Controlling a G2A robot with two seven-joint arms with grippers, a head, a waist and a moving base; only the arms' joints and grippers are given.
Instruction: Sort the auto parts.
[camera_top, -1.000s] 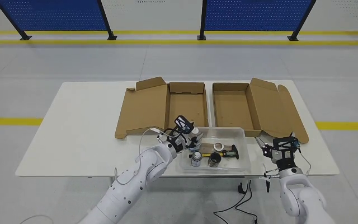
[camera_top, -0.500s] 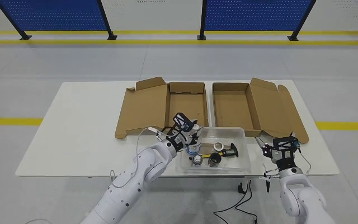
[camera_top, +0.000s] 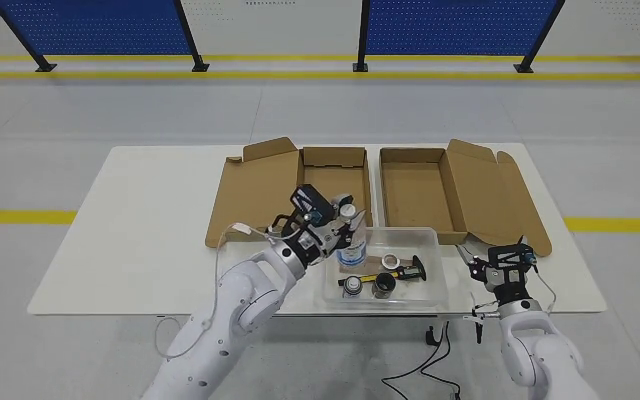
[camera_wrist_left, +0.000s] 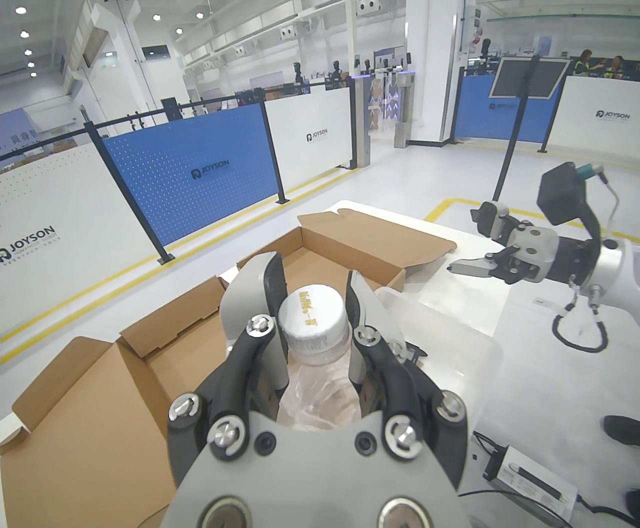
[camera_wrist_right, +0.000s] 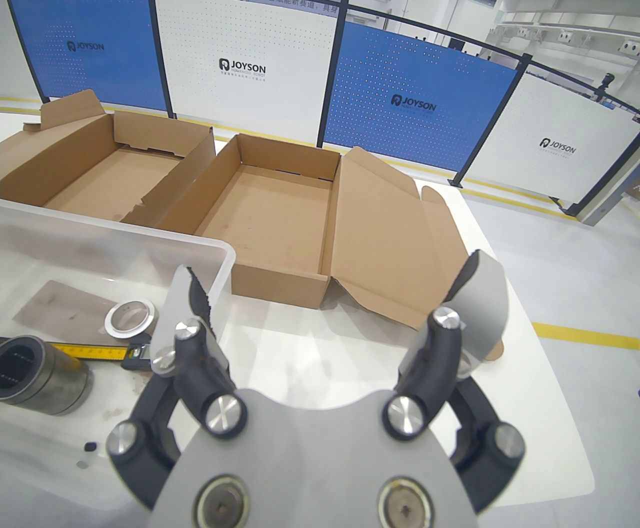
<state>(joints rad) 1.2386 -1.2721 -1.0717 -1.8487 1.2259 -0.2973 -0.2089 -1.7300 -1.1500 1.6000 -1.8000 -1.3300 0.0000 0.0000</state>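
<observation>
Though sorting looks barely begun, the left end effector (camera_wrist_left: 312, 282) clenches a white-capped bottle (camera_top: 349, 243) over the clear bin (camera_top: 400, 231), mid-frame; the right end effector (camera_top: 498, 258) hangs released, lower right. A bearing (camera_wrist_right: 35, 375), tape measure (camera_wrist_right: 100, 351) and ring (camera_wrist_right: 131, 317) wait inside.

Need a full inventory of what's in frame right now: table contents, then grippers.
table: 1, white, under everything
left cardboard box: 1, brown, open, behind bin
right cardboard box: 1, brown, open, beside the first
bin: 1, clear plastic, table's near edge
bottle: 1, clear with white cap, held over bin's left end
metal cylinders: 2, dark grey, in bin
ring: 1, silver, in bin
measuring tool: 1, yellow and black, in bin
left gripper: shut on bottle
right gripper: open, empty, right of bin
</observation>
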